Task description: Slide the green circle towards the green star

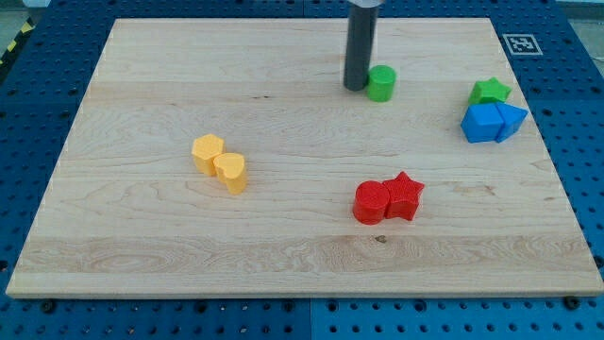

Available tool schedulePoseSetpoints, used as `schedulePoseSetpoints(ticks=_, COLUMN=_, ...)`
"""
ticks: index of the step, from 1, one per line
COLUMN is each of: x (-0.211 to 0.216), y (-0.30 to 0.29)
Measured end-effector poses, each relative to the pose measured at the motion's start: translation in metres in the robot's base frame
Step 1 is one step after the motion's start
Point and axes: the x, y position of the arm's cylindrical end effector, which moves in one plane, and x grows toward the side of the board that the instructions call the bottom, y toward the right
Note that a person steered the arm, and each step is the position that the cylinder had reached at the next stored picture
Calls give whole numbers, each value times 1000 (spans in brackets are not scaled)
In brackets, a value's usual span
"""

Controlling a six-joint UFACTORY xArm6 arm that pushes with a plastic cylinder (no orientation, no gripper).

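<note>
Tip (356, 88) sat touching green circle's (381, 83) left side, upper centre of frame; green star (489, 92) lay well right, so push ran rightward. No jaws, just rod.

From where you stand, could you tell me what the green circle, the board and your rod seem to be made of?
The green circle block looks like matte moulded plastic: uniform colour, no grain. The pale board looks like unvarnished or satin wood, with visible grain and plank seams. My dark rod, whose tip sits just left of the circle, looks smooth, possibly metal or plastic.

One camera looks down obliquely, taking in the whole board (283, 246).
</note>
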Motion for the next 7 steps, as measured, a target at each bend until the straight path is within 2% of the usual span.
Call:
schedulePoseSetpoints(ticks=3, x=0, y=66)
schedulePoseSetpoints(ticks=4, x=0, y=70)
schedulePoseSetpoints(ticks=5, x=1, y=48)
schedulePoseSetpoints(ticks=7, x=76, y=-40)
